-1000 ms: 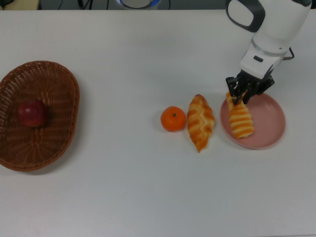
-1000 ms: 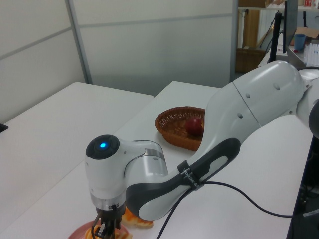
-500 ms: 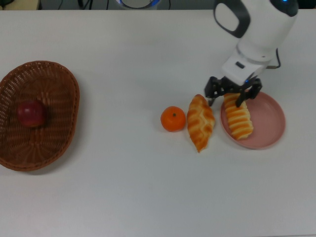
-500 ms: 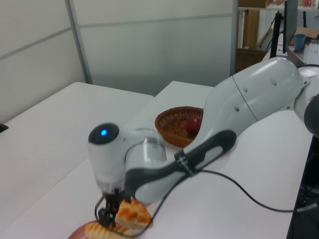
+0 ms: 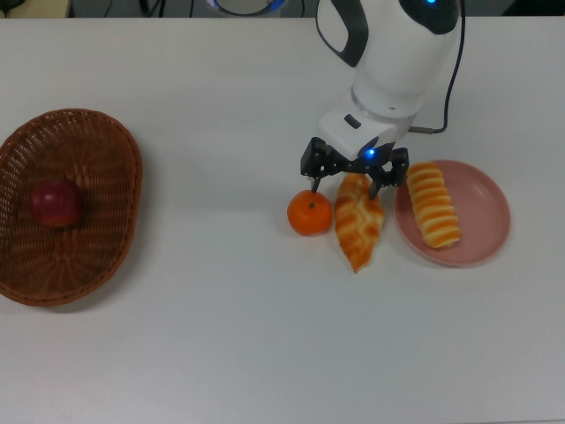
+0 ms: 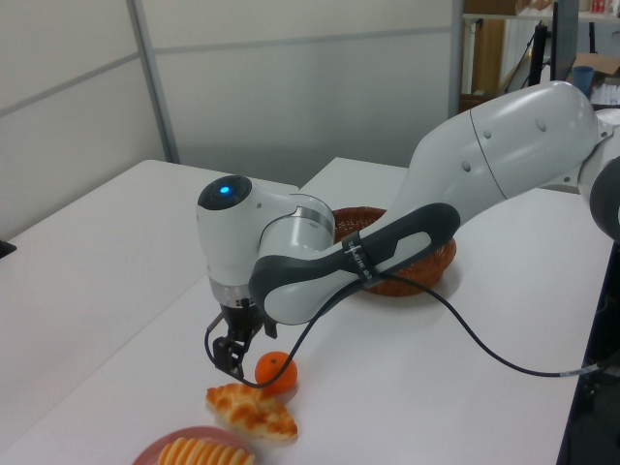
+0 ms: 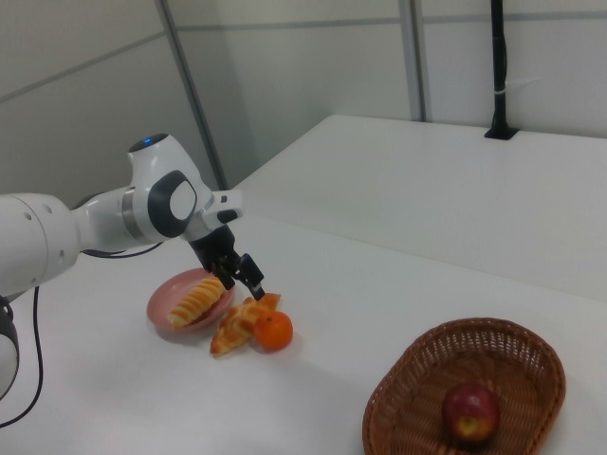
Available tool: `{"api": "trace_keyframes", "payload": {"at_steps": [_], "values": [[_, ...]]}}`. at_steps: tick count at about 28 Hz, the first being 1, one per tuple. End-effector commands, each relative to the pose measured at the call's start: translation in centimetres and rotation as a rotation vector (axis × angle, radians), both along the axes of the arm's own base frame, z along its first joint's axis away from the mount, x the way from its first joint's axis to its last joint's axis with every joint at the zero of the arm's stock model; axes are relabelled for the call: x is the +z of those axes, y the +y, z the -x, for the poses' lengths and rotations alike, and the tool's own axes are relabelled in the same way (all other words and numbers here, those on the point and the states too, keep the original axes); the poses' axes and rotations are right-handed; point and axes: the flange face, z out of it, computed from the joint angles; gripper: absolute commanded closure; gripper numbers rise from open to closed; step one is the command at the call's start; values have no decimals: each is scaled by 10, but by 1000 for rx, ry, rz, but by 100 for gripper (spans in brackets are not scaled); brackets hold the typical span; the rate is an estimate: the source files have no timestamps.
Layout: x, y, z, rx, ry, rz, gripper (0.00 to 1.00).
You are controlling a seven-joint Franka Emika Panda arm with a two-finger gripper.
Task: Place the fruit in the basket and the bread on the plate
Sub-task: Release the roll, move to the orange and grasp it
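- White desk (image 5: 221,336) carries everything; grey partition walls stand behind it in the left view and the right view.
- Robot arm (image 5: 402,62), white with dark joints, reaches in from the top view's upper edge.
- Wicker basket (image 5: 106,141) sits at the top view's far left, well apart from the other things. A dark red apple (image 5: 58,203) lies inside it.
- Pink plate (image 5: 485,216) at the top view's right. Ribbed roll (image 5: 433,216) lies on it, toward the plate's left side.
- Braided pastry (image 5: 359,225) lies on the bare desk, just beside the plate's left rim and not on it.
- Mandarin (image 5: 309,214) sits on the desk just left of the braided pastry in the top view.
- Claw (image 5: 353,183) hangs over the braided pastry's upper end, fingers spread wide, gripping nothing. One fingertip (image 5: 314,183) is above the mandarin's top edge; whether it touches, cannot tell.
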Motion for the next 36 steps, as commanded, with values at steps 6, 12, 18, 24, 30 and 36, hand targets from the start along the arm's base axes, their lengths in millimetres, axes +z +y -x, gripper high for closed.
{"api": "trace_keyframes", "payload": {"at_steps": [6,12,18,24,30,36], "values": [[-31,-29,4,-29,74,35,0],[-57,-52,-3,-67,110,58,0],[-91,-52,-4,-55,146,82,0],[-88,-57,-6,-59,142,86,25],[-75,-95,-19,-97,126,67,82],[-75,-104,-21,-65,135,71,95]]}}
